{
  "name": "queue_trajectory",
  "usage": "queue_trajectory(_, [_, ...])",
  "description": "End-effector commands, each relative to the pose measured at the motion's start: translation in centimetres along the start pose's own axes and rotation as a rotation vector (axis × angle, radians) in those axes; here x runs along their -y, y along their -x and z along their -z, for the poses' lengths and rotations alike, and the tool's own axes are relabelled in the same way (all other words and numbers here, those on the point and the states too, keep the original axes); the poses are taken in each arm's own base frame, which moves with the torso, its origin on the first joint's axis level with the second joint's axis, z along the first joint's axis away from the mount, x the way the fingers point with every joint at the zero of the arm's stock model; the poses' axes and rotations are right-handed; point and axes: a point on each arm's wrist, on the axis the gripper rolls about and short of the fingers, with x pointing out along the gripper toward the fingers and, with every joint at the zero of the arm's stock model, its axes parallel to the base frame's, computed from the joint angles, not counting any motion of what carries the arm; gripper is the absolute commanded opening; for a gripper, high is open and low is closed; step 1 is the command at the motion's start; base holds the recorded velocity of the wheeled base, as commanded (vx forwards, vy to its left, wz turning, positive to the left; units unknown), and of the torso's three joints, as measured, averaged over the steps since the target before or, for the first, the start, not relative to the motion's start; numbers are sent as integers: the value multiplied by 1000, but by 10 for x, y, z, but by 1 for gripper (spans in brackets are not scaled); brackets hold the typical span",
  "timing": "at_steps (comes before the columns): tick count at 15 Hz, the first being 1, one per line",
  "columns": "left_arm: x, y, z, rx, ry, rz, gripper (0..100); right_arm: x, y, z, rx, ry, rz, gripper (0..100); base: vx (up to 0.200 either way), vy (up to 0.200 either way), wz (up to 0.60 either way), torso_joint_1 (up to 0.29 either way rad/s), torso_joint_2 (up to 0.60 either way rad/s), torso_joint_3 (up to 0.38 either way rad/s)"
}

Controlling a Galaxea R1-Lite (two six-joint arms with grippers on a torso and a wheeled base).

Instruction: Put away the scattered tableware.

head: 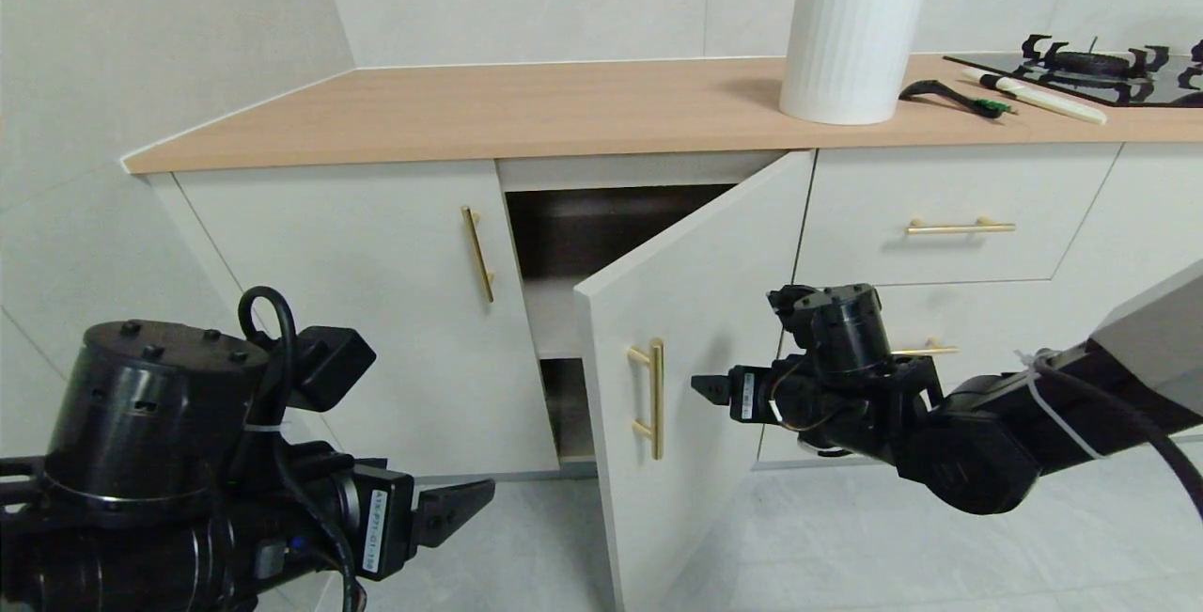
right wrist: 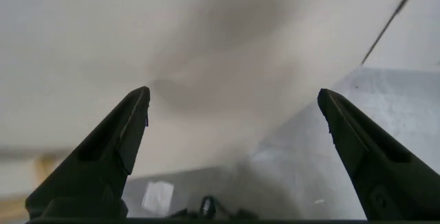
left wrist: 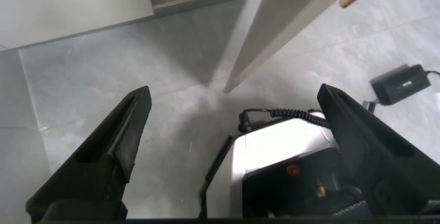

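Right gripper [head: 705, 388], jaws wide and empty, hung just beside the handle [head: 655, 398] of the half-open door [head: 695, 302]. Left gripper [head: 475, 497], jaws also wide and empty, sat low. Utensils [head: 1034, 95] lay on the surface [head: 526, 109] above. Likely risk: the jaws nudging the door instead of catching the handle.

Little can be read. A white label [head: 374, 530] on the left tool [head: 459, 505], left of the open cabinet door [head: 695, 311], carries print that can be partly made out.
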Motion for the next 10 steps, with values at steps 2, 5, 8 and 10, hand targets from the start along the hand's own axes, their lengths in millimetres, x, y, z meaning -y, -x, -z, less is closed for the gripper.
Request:
queue_trajectory(2, [-1, -4, 0, -8, 5, -16, 100, 2, -12, 9, -1, 1, 17, 100, 200, 0, 0, -2, 0, 7])
queue_trajectory(5, [-2, -3, 0, -5, 10, -17, 100, 2, -12, 8, 7, -19, 17, 100, 0, 0, 0, 0, 0, 0])
queue_trajectory(8, [-2, -1, -1, 2, 11, -15, 100, 0, -13, 6, 26, -36, 10, 100, 0, 0, 0, 0, 0, 0])
queue_trajectory(10, [-3, -1, -1, 2, 12, -16, 100, -2, -18, 3, 66, -68, 1, 100, 0, 0, 0, 0, 0, 0])
